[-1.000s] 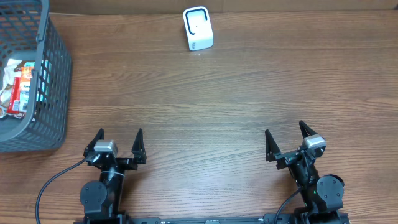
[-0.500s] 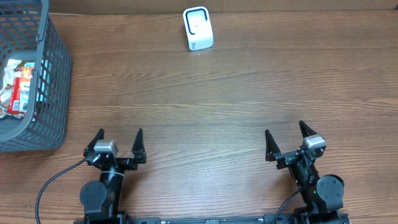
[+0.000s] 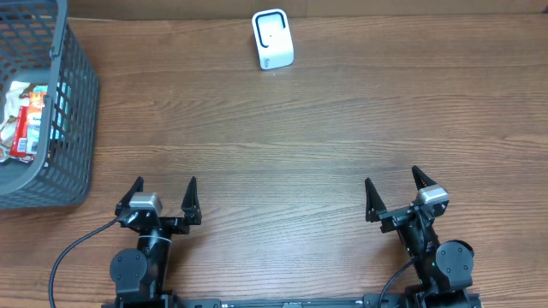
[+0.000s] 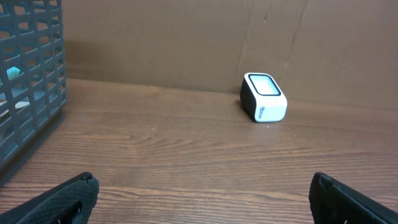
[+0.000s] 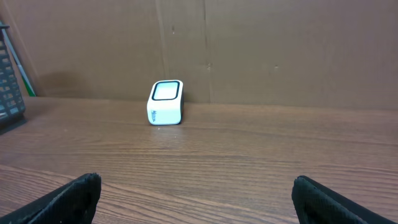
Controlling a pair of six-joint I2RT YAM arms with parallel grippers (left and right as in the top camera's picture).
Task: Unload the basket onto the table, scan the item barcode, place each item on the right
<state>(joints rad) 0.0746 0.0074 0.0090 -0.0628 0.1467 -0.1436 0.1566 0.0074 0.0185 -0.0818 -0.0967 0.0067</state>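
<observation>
A white barcode scanner (image 3: 272, 39) with a dark-rimmed window stands at the table's far edge; it also shows in the left wrist view (image 4: 263, 97) and the right wrist view (image 5: 166, 102). Packaged items (image 3: 26, 121) in red and white lie inside a grey mesh basket (image 3: 73, 128) at the far left. My left gripper (image 3: 163, 192) rests open near the front edge, nothing between its fingers (image 4: 68, 198). On the right, my right gripper (image 3: 392, 188) is open and empty too, with its fingers (image 5: 74, 196) spread wide. Both stand far from the scanner.
A brown cardboard wall (image 5: 249, 50) backs the wooden table (image 3: 300, 137). The basket's wall (image 4: 31, 81) fills the left of the left wrist view. A black cable (image 3: 68, 252) curls from the left arm's base.
</observation>
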